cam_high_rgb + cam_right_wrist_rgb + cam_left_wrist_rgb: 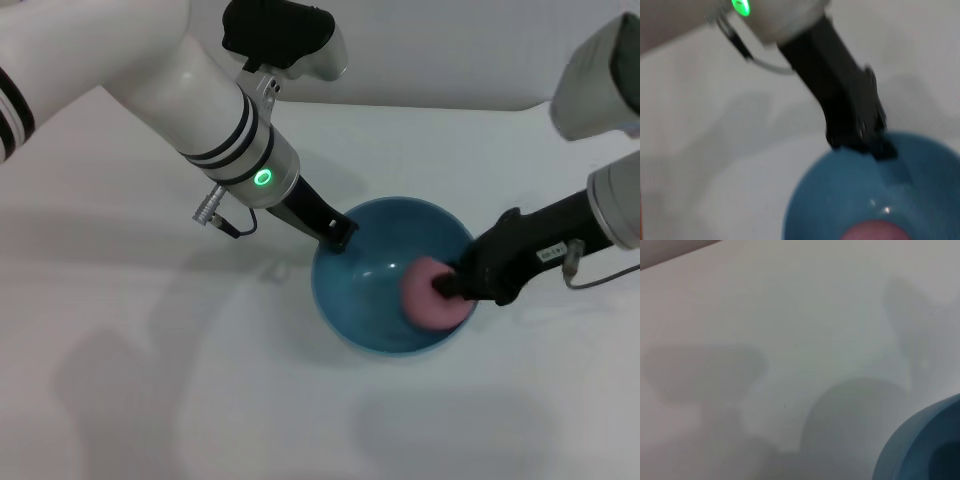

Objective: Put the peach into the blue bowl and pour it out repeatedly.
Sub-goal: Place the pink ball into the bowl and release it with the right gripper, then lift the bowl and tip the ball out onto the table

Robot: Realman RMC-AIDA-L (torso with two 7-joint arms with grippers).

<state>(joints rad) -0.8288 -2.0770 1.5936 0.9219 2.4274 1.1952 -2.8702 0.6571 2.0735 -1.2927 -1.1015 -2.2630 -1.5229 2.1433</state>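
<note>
The blue bowl (372, 275) stands on the white table near the middle, and the left wrist view catches its outer wall (920, 450). My left gripper (340, 236) is shut on the bowl's far-left rim; the right wrist view shows that same left gripper (865, 140) clamped over the bowl's (835, 200) edge. The pink peach (425, 295) sits inside the bowl against its right side, with my right gripper (447, 284) against it from the right. Only the top of the peach (875, 232) shows in the right wrist view.
The white table (150, 380) spreads around the bowl on all sides. A black cable (228, 222) hangs from the left wrist beside the bowl. The table's back edge runs along the top of the head view.
</note>
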